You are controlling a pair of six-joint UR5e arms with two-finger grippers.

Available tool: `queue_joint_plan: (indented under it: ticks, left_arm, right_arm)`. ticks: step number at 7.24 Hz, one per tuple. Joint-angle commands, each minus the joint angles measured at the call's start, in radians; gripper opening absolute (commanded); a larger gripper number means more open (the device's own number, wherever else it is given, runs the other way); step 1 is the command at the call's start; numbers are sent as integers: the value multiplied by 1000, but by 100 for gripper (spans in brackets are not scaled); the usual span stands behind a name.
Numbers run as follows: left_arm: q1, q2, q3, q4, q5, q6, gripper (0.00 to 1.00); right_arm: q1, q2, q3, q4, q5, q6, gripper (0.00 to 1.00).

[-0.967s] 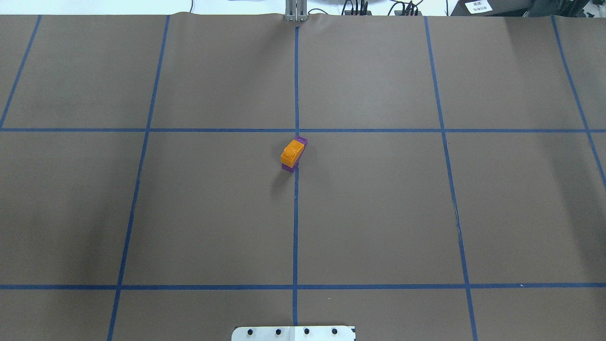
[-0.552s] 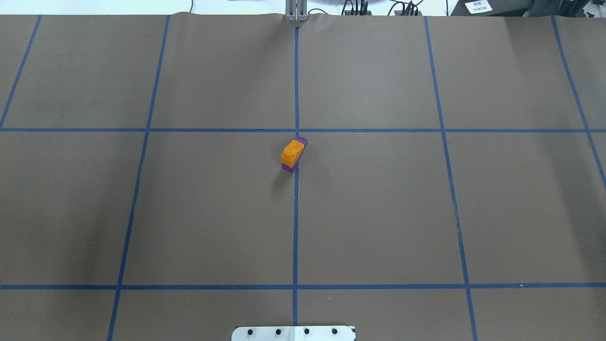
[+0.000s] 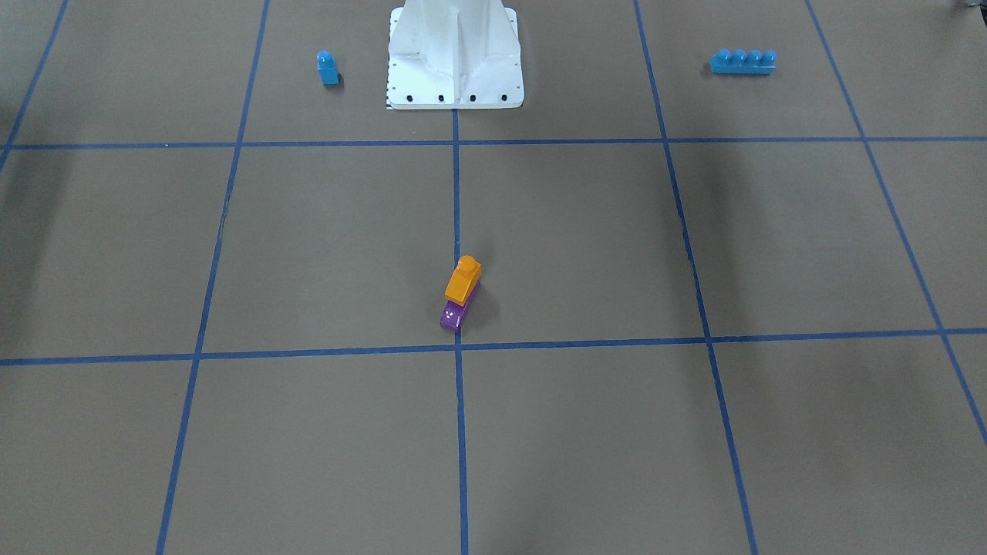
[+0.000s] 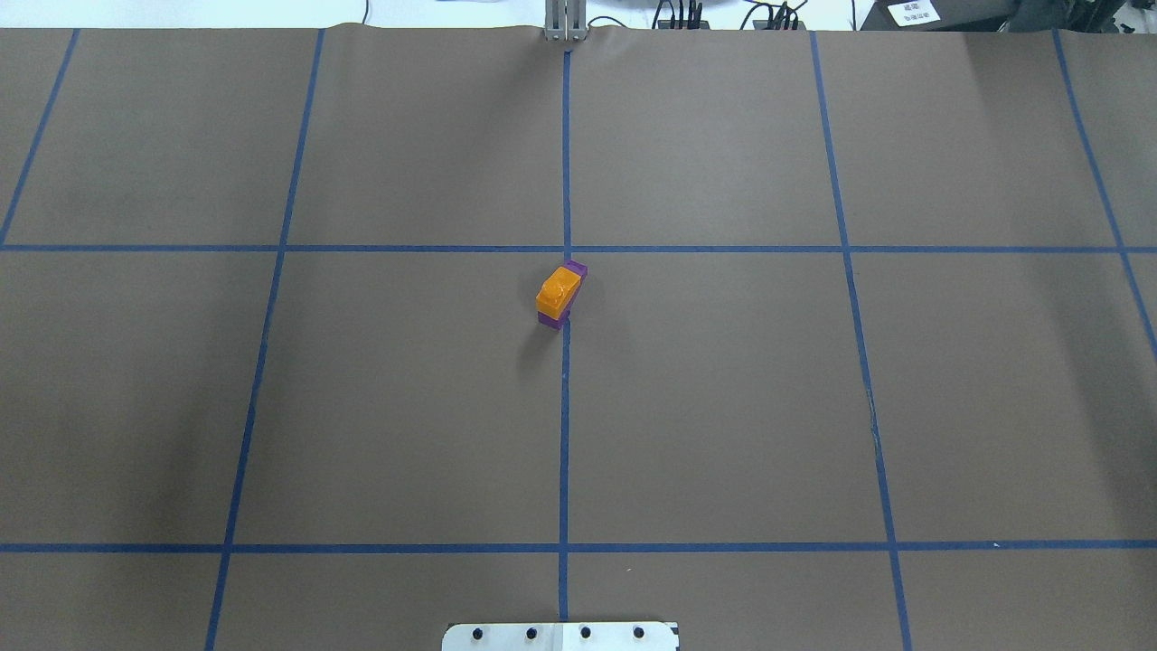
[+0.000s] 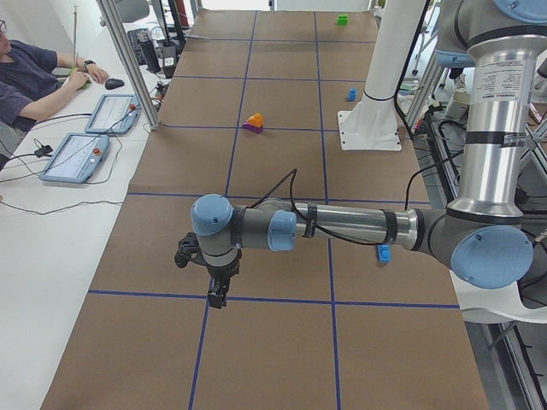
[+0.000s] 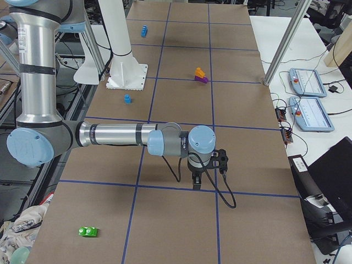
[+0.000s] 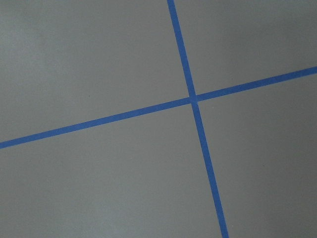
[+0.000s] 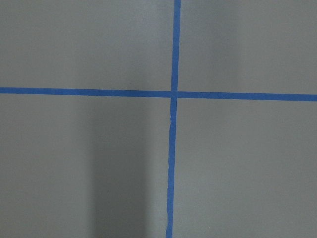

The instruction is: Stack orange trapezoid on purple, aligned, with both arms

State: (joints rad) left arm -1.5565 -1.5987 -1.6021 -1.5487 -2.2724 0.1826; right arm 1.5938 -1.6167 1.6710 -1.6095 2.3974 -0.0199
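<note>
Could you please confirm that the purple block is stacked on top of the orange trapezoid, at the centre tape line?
Not quite: the orange trapezoid sits on top of the purple block, not the other way round, as the exterior front-facing view shows. The stack is indeed at the centre tape line.

Silver-tubed left arm (image 5: 350, 226), light-blue joint caps (image 5: 211, 215), black cable (image 5: 282, 184) looped over it; matching right arm (image 6: 115, 135); white flared pedestal (image 3: 455, 46), four black screws (image 3: 441, 99) along its six-o'clock edge.

Nothing legible is showing.
A white card (image 4: 913, 12) past the table's (image 4: 723, 407) far edge and a label (image 5: 504, 74) on the left arm (image 5: 487, 162) are carrying unreadably small print.
</note>
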Motion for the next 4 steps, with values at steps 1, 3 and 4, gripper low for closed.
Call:
queue_joint_plan:
  ticks: [1,3,4]
  left_arm:
    - [1,-4,-2,-1,-7,-139,100]
    - [1,-3,-4,-2,-10,-153,100]
    - [1,-4,-4,-1,-16,-155,100]
  right_arm:
    - [0,0,4,0,0,0,100]
    - [0,0,4,-1,0,0,100]
    - [0,0,3,0,0,0,100]
